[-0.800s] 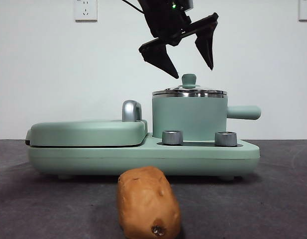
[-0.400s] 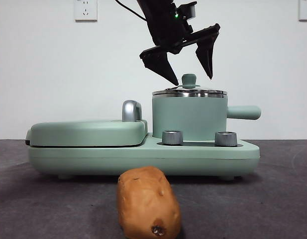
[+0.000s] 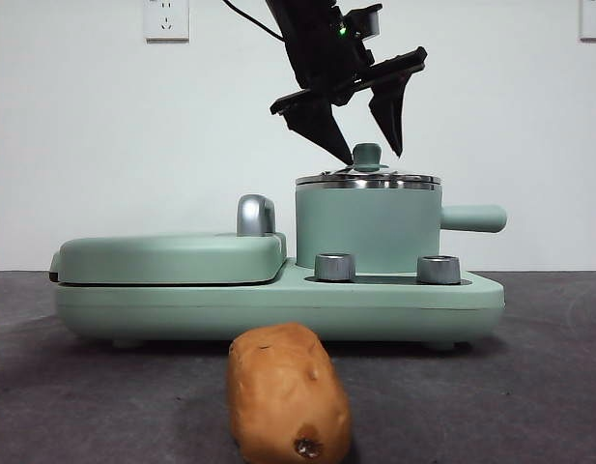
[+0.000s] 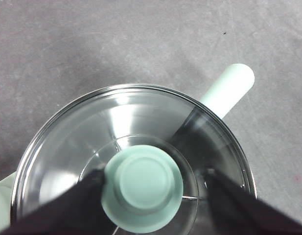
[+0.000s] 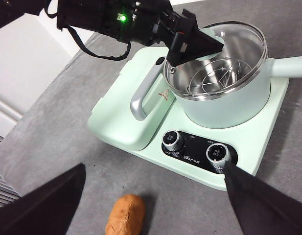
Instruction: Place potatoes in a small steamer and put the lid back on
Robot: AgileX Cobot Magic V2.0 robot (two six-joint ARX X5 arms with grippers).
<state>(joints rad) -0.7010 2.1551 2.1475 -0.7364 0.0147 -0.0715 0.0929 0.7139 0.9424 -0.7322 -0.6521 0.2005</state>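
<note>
Potato (image 3: 289, 393) ×1 | steamer (image 3: 367, 230) ×1 | lid (image 4: 133, 166) ×1, on | left gripper (image 3: 367, 155) astride knob

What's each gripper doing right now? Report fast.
Left gripper: open, jaws either side of the lid knob, not gripping.
Right gripper: open, holding nothing.

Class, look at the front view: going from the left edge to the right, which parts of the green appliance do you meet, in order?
Flat grill cover → chrome handle → left dial → lid knob, with the left gripper straddling it → right dial → steamer's side handle.
</note>
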